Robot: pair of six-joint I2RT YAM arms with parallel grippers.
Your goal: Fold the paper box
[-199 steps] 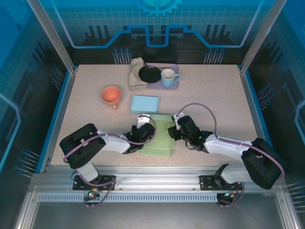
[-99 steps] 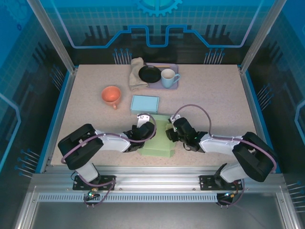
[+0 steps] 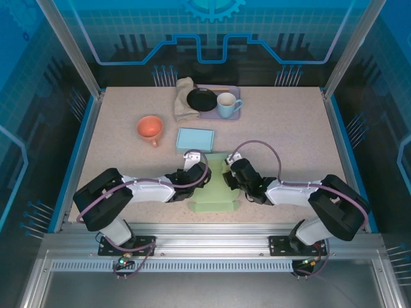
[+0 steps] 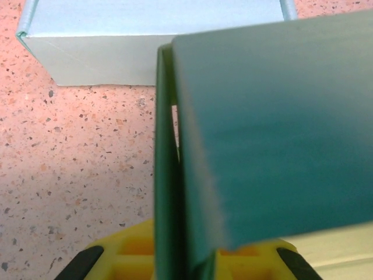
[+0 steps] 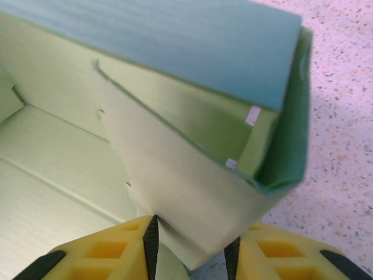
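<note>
Your left pincer (image 4: 185,259) is clenched on the paper box (image 3: 216,196) wall, right pincer (image 5: 189,248) grasping a side flap. Box sits lower centre of frame on the tabletop (image 3: 289,141), between both arms.

We see the right gripper (image 3: 227,178) has moved in toward the left gripper (image 3: 196,172), and the gap between them is narrower than a second ago. The right arm's elbow has pulled in along with it. The stretch of paper box (image 3: 215,200) between the two grippers looks squeezed narrower, and its near edge has slid slightly toward the right arm. The left arm's elbow has swung outward a bit.
</note>
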